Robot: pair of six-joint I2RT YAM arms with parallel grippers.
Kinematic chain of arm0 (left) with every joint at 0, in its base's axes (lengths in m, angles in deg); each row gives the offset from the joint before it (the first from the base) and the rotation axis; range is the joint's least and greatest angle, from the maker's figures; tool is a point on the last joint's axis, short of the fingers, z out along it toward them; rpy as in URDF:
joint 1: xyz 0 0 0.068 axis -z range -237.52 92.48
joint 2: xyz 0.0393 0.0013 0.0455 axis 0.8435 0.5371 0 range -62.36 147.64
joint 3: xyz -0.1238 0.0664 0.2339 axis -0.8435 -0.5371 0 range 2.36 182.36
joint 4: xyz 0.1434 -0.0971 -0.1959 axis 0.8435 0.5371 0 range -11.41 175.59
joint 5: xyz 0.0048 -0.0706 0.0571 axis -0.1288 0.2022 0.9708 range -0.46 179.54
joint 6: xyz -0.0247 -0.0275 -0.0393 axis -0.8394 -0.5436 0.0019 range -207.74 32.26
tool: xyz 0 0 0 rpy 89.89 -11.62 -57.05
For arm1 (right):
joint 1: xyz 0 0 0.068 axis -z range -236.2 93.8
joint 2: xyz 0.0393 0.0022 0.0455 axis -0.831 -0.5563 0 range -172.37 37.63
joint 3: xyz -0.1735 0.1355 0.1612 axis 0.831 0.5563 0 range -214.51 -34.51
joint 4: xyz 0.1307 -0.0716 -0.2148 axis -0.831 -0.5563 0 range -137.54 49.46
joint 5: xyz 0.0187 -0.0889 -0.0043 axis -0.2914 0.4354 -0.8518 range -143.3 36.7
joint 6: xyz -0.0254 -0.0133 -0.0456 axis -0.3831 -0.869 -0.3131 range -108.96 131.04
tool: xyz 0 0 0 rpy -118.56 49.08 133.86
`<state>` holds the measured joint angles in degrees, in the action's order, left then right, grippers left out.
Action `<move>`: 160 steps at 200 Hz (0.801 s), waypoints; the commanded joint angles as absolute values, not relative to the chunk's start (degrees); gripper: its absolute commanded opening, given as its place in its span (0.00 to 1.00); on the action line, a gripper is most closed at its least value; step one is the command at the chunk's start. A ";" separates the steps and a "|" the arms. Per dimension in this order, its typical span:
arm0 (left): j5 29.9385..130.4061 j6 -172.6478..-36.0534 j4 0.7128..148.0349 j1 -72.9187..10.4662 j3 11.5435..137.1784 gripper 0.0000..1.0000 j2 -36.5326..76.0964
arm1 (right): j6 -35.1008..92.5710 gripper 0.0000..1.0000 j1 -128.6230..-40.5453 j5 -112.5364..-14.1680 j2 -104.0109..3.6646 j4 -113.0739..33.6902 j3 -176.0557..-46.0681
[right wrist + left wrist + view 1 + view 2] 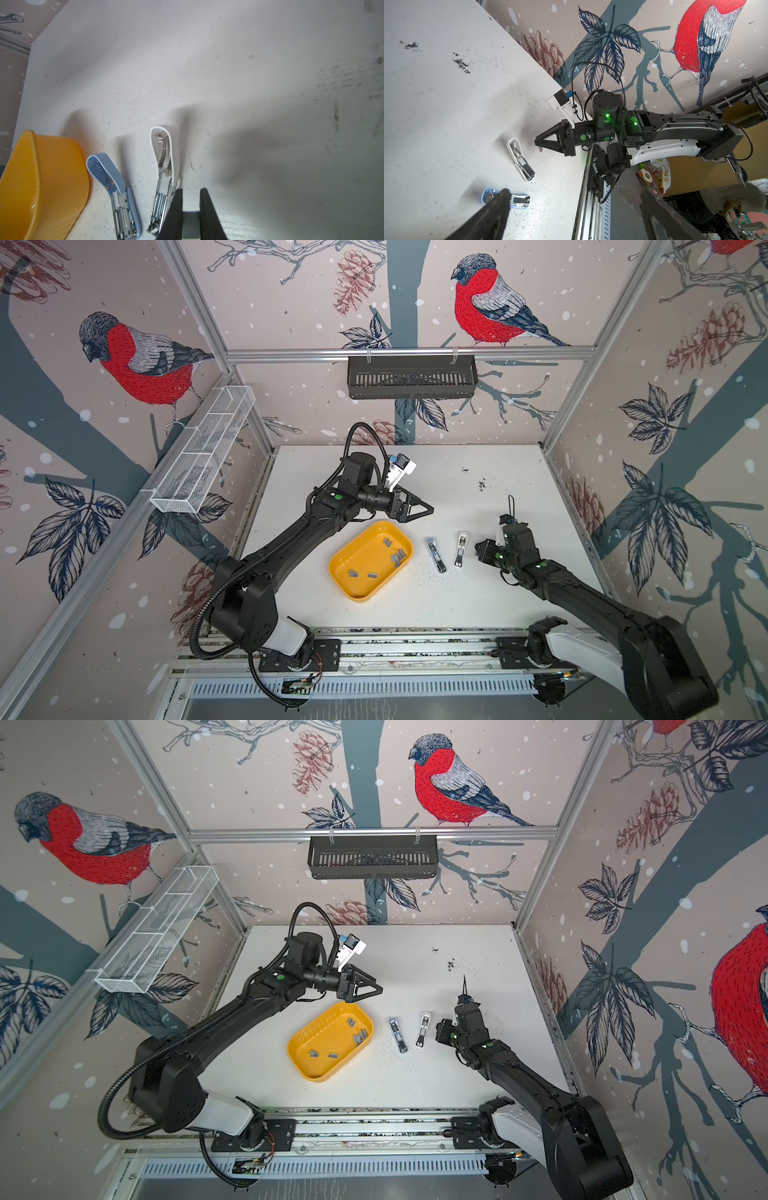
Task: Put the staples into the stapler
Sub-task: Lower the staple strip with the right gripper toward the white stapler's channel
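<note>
Two staplers lie opened out on the white table, a blue one (pixel 436 556) (pixel 116 187) and a white one (pixel 460 549) (pixel 166 166). Several grey staples (pixel 395 558) lie loose in the yellow tray (pixel 357 597) to their left. My right gripper (pixel 478 549) (pixel 191 190) is close beside the white stapler's metal magazine and is shut on a small grey staple strip (pixel 190 224). My left gripper (pixel 428 510) (pixel 575 197) hangs open and empty above the tray's far edge. One of its fingers (pixel 500 203) covers part of the blue stapler (pixel 519 200) in the left wrist view.
A black slotted basket (pixel 411 377) hangs on the back rail. A white wire basket (pixel 203 452) is fixed to the left wall. The arms' mounting rail (pixel 395 651) runs along the table's front edge. Dark specks dot the table (pixel 482 483) behind the staplers.
</note>
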<state>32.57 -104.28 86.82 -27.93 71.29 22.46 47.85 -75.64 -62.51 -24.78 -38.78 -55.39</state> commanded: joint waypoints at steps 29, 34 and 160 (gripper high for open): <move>32.15 -103.41 87.21 -27.86 71.57 0.97 22.98 | 45.15 0.13 -75.40 -64.16 -30.28 -34.03 -57.74; 32.22 -103.39 87.21 -27.80 71.58 0.97 22.98 | 45.08 0.13 -75.47 -64.03 -30.76 -33.99 -58.00; 31.92 -103.19 87.38 -27.77 71.53 0.97 22.98 | 44.17 0.11 -75.37 -64.54 -38.47 -30.41 -60.15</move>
